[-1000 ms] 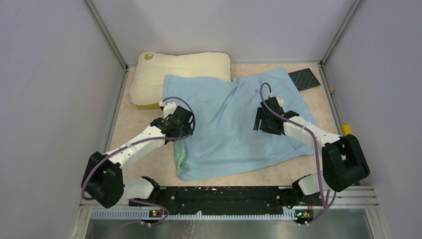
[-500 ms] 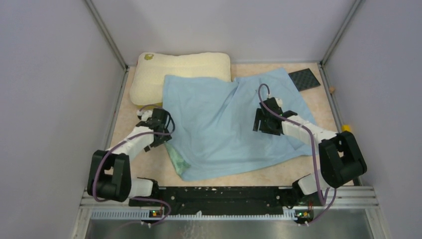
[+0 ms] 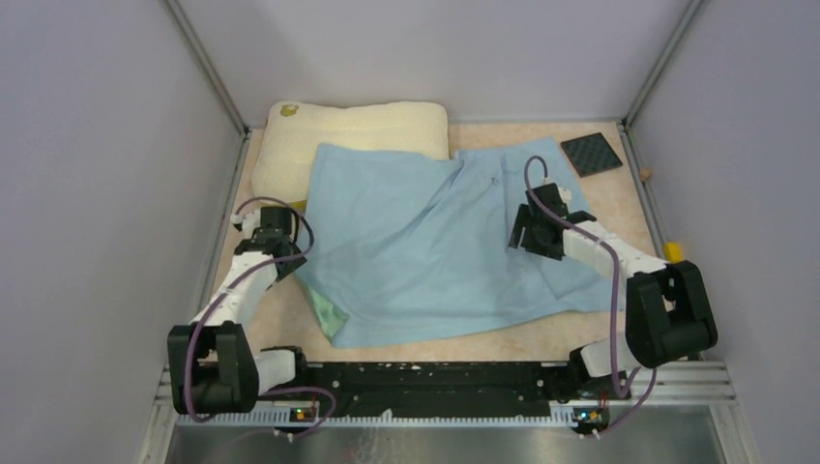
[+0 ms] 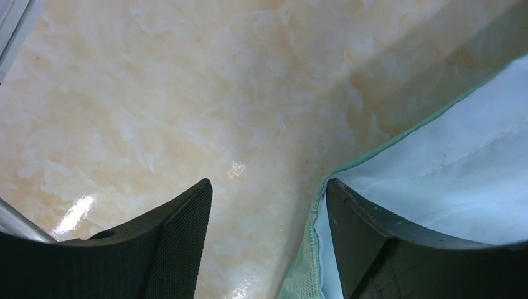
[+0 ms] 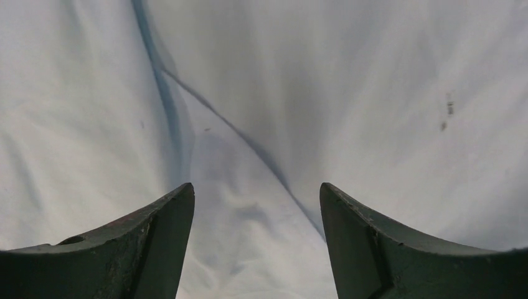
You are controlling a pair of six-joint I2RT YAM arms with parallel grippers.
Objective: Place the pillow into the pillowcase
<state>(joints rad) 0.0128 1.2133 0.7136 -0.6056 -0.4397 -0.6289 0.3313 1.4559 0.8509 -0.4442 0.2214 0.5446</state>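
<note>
Left wrist cam: pillowcase (image 4: 448, 174) hem by open left end effector (image 4: 268, 193), unclear from top; right end effector (image 5: 256, 192) open, both empty.

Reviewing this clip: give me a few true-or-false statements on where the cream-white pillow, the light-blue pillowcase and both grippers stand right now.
1. The plump cream-white pillow is fully inside the thin light-blue fabric pillowcase. False: it lies outside, far left, only its near edge under the case's corner.
2. The right gripper is over the pillowcase, jaws open. True.
3. The left gripper is shut on the pillow. False: it is open at the pillowcase's left edge, above bare table.
4. A black textured square pad lies at the far right corner. True.
</note>
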